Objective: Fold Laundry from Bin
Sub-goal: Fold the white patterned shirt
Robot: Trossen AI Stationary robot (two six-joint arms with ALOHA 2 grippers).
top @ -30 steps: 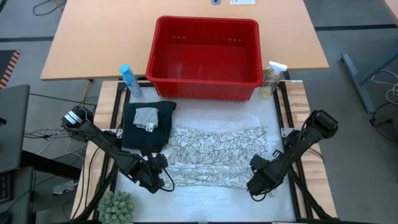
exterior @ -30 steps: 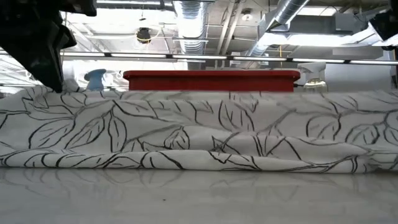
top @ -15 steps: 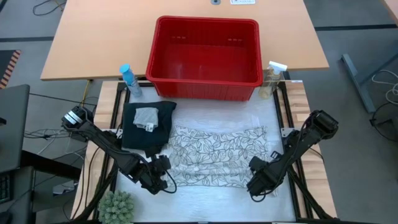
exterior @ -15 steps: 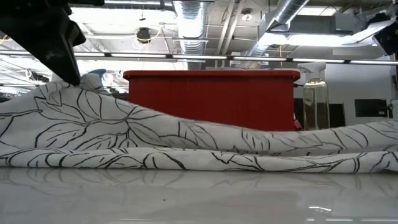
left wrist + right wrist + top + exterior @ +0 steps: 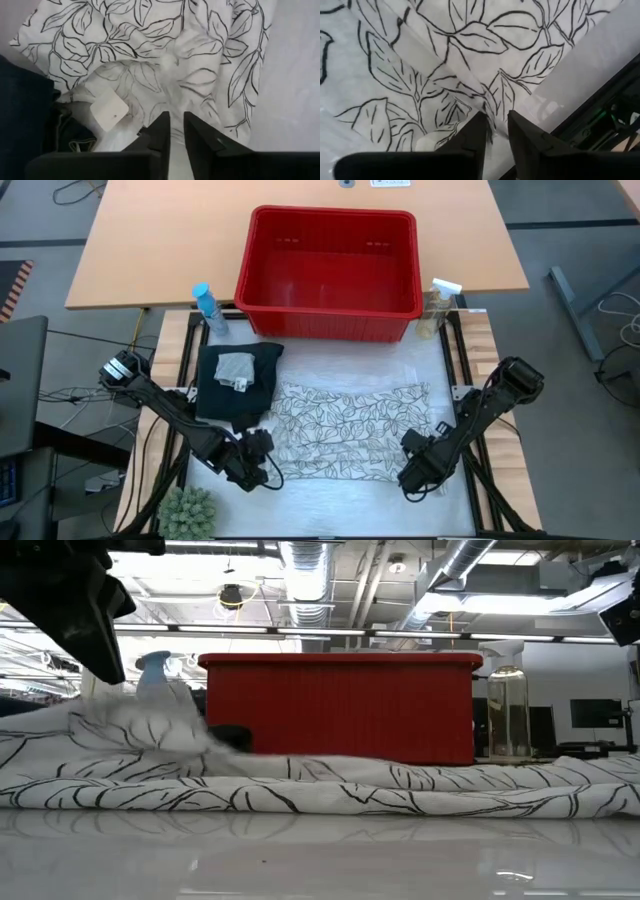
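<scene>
**Both grippers letting go of the leaf-print cloth**

The white leaf-print cloth [image 5: 345, 430] lay spread near the table's [image 5: 330, 505] front edge. The left gripper [image 5: 262, 458] released its front-left corner; the right gripper [image 5: 418, 465] released its front-right corner. The dark trousers [image 5: 236, 385] with grey cloth [image 5: 235, 368] lay folded left. The red bin [image 5: 330, 270] stood at the rear edge.

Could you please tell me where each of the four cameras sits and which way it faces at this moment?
High view: above the table, looking straight down on the red bin, leaf-print cloth and both arms.
Low view: at table-top height, looking level across the cloth to the bin; dark arm parts show at both upper corners.
Left wrist view: on the left arm, looking past the left gripper at the cloth.
Right wrist view: on the right arm, past the right gripper.
All four share the cloth.
</scene>
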